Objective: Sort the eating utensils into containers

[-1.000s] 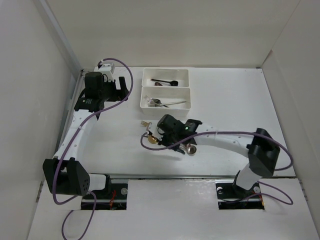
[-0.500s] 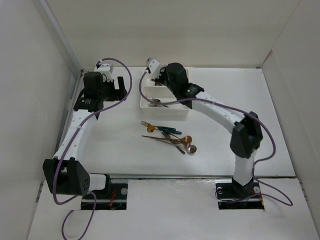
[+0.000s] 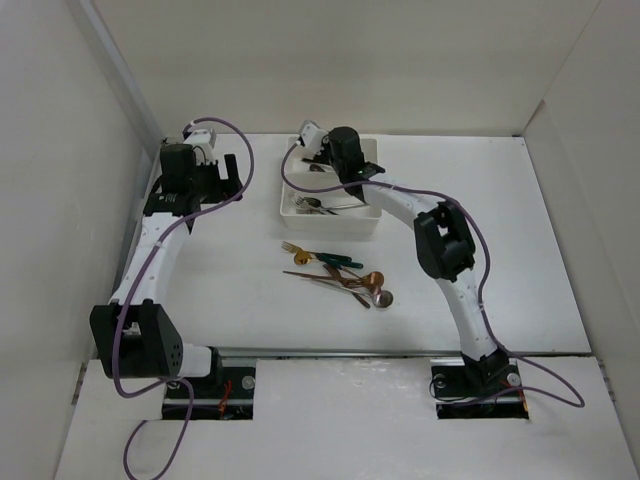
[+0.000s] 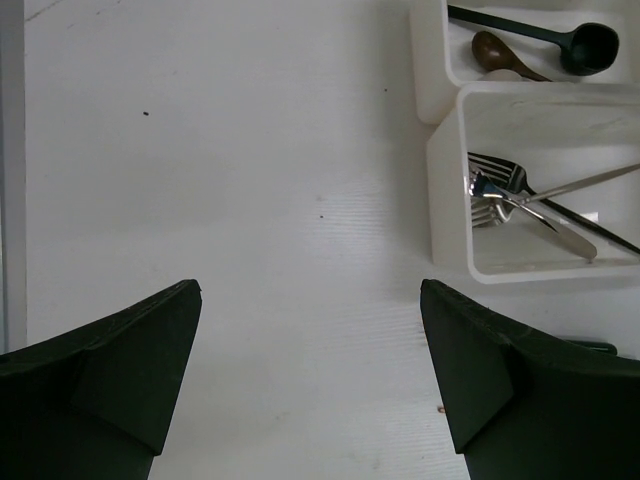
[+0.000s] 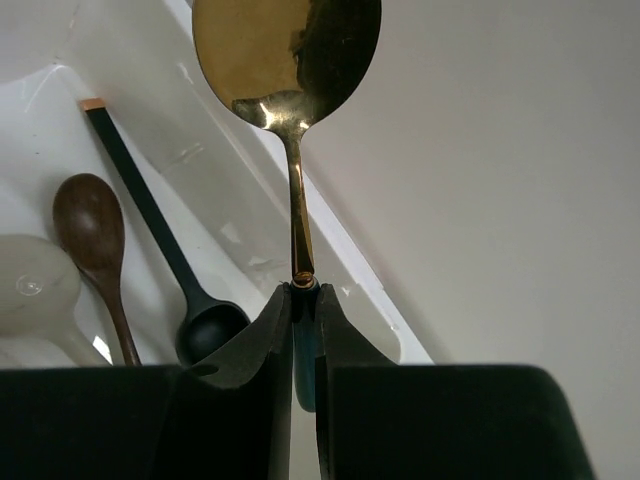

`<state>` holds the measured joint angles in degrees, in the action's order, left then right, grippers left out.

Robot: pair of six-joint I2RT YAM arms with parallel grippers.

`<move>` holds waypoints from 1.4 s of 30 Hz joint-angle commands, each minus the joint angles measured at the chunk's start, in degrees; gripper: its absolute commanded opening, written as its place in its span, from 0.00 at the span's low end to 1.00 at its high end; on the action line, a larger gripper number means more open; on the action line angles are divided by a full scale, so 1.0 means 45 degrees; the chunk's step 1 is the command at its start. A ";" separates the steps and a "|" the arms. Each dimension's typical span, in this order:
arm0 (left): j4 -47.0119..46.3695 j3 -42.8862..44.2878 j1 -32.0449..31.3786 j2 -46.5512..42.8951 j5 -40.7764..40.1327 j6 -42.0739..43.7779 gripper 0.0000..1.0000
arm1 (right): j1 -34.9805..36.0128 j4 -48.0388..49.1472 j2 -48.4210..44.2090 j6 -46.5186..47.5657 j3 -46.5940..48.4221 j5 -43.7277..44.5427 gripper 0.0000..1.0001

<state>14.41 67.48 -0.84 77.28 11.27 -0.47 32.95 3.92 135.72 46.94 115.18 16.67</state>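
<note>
My right gripper (image 3: 322, 150) (image 5: 303, 300) is shut on the dark green handle of a gold spoon (image 5: 286, 50) and holds it above the far white tray (image 3: 372, 148) (image 5: 215, 160). That tray holds a brown spoon (image 5: 90, 225), a black spoon (image 5: 205, 325) and a pale spoon (image 5: 28, 278). The near tray (image 3: 330, 224) (image 4: 445, 200) holds silver forks (image 4: 505, 188). Several utensils (image 3: 340, 272) lie loose on the table in front of the trays: a gold fork (image 3: 291, 247), a copper spoon (image 3: 373, 280), a silver spoon (image 3: 384, 297). My left gripper (image 3: 226, 176) (image 4: 310, 345) is open and empty, left of the trays.
White walls enclose the table on the left, back and right. The right arm's upper link (image 3: 445, 245) stretches over the table to the right of the loose utensils. Both arm bases (image 3: 200, 365) sit at the near edge.
My right gripper has lifted the gold spoon from the loose pile and carried it back over the far tray. The left gripper shifted slightly left.
</note>
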 commanded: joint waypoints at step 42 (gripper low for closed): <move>0.2716 0.0101 -0.8855 0.3235 0.3668 1.0983 0.42 | -0.0291 0.0417 -1.3810 -0.9688 -1.1257 -0.2395 0.87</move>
<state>27.53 66.35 -38.37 90.19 27.09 46.54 31.22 4.82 78.19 6.09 65.06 5.56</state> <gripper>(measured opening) 0.433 0.869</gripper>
